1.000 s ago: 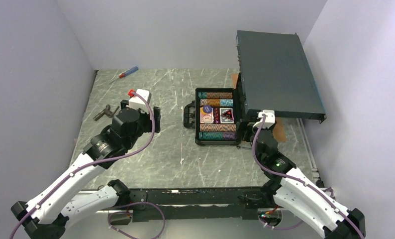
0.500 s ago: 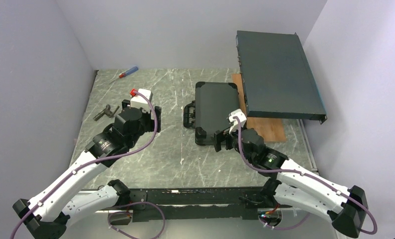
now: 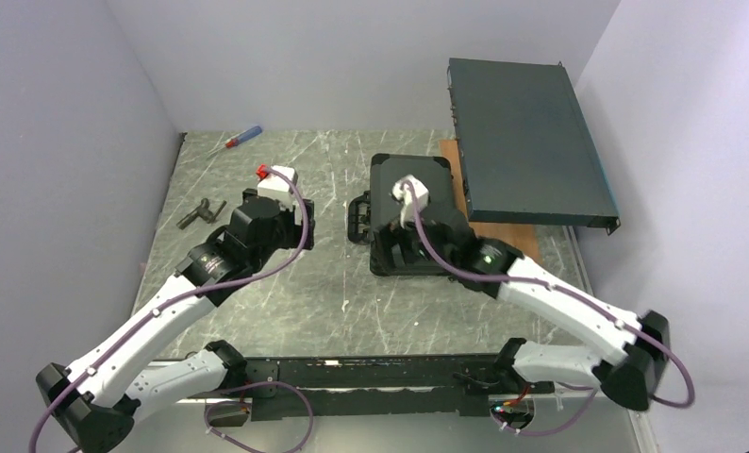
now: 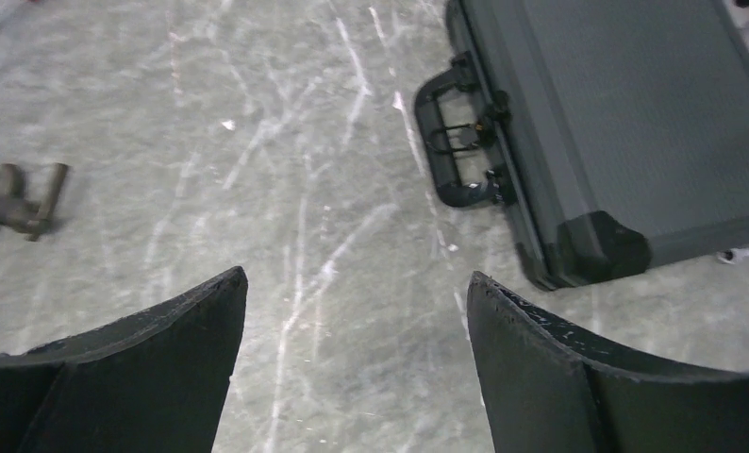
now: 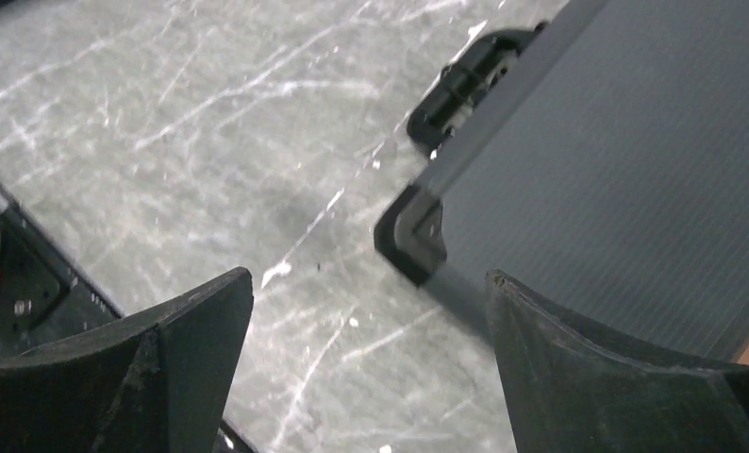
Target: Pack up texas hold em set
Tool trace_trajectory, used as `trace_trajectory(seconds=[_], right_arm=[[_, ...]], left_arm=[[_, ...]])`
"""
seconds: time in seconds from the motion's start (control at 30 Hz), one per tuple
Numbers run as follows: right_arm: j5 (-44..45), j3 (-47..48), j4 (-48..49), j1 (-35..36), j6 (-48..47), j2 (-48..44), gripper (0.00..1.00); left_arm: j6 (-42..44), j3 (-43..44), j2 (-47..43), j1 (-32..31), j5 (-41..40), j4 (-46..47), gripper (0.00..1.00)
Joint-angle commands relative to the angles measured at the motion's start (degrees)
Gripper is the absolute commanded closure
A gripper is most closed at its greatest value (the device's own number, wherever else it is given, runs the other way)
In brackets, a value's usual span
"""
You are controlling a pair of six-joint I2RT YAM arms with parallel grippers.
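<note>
Lid now closed on grey case (image 3: 432, 175), right arm (image 3: 540, 283) swung over it, both arms' jaws wide, empty

A robotics lab test cell is shown, not a home or a shop. A stone-patterned table (image 3: 333, 283) is boxed in by plain pale walls (image 3: 69, 142) to the left of, behind and to the right of the closed hard case (image 3: 432, 172). In front of the case, at the near table edge, a white-and-black left arm (image 3: 135, 335) and right arm (image 3: 569, 302) are mounted on a black rail (image 3: 371, 370), and purple cables (image 3: 304, 231) are run along them. A large dark rack box (image 3: 526, 142) is seen just right of the case. A screwdriver (image 3: 240, 140) lies well to the case's left, near the back wall.
</note>
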Motion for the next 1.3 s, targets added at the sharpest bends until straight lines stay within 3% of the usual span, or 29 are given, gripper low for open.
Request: trace_trajectory(seconds=[0.0,0.1,0.23,0.37,0.5,0.7,1.07,1.27], right_arm=[[8.41,17.45,-10.14,-0.08,1.95,13.76,0.10],[15.86,33.54,-19.65,-1.89,2.43,27.17,0.28],[21.62,43.94,-25.79,-5.70,2.57,38.52,0.53],[20.40,43.12,-20.60,-8.46,-0.38,42.32,0.60],[20.12,43.76,-18.59,-10.45,-2.20,47.07,0.65],[18.44,41.83,-15.01,-10.74,-4.53,50.07,0.71],[10.73,31.72,-9.54,-11.19,-0.56,52.72,0.75],[8.63,26.70,-6.82,-12.07,0.89,51.79,0.76]], left_arm=[[-7.12,1.05,2.75,3.90,12.34,3.75,0.12],[-11.68,3.57,9.34,10.86,24.38,3.25,0.12],[-17.65,4.72,18.26,20.10,42.14,5.27,0.14],[-25.75,3.95,27.65,26.10,58.36,14.19,0.16],[-34.54,3.38,38.13,27.38,68.87,25.61,0.19],[-35.32,7.11,45.65,27.22,66.16,28.58,0.27],[-28.65,16.71,54.21,25.53,58.17,17.48,0.47],[-24.91,24.16,60.11,24.00,54.18,11.21,0.48]])
